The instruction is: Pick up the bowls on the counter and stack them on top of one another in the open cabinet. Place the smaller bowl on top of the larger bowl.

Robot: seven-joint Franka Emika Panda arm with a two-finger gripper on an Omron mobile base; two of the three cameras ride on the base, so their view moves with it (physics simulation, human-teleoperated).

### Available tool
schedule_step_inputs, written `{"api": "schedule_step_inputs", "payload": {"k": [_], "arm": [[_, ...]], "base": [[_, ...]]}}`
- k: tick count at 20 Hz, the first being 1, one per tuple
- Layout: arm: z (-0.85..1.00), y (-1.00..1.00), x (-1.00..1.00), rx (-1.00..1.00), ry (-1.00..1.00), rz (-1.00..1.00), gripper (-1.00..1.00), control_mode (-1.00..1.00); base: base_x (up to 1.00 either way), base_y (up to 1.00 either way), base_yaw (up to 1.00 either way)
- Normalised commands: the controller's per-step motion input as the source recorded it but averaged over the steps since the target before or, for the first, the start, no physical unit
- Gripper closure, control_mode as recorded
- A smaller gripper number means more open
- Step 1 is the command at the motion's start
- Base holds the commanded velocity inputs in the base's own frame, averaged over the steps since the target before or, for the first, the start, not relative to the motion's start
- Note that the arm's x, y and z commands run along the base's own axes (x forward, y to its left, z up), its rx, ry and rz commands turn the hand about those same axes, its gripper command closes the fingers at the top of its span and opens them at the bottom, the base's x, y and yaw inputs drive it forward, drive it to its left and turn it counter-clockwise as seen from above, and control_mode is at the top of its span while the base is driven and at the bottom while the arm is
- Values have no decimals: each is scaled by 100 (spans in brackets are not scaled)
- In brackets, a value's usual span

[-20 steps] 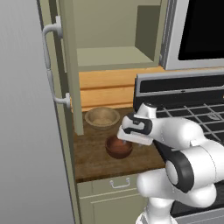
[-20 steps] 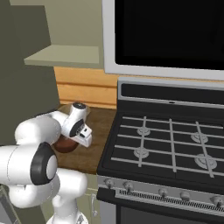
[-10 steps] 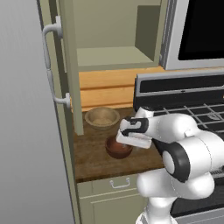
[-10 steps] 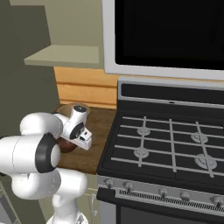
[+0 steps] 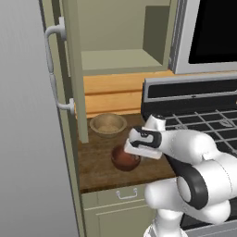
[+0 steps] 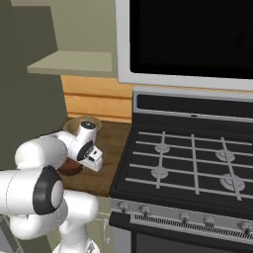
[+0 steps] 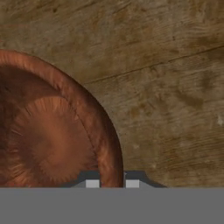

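You've got the gripper (image 7: 112,183) pinched nearly shut on the rim of the smaller bowl (image 5: 125,159), one fingertip inside and one outside, and the bowl sits on the counter (image 5: 99,166), not lifted as far as the pictures show. The larger bowl (image 5: 108,124) sits on the counter too, just behind the dark one and close under the open cabinet (image 5: 120,60), whose shelf has no bowl on it. So nothing is stacked yet: you have both bowls to carry up to that shelf, and by my reckoning the tan one ought to go in first, which makes this grip on the small one look out of order.
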Motion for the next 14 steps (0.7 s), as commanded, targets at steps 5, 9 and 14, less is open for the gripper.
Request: {"api": "schedule_step_inputs", "payload": {"k": [5,9,14], "arm": [[45,-10,-34,8,-12,-17,100,-100],[67,-5,-10,11,-17,-24,100,-100],[56,0,-2,10,-16,-24,100,-100]], "base": [[0,0,0],[0,0,0],[0,0,0]]}}
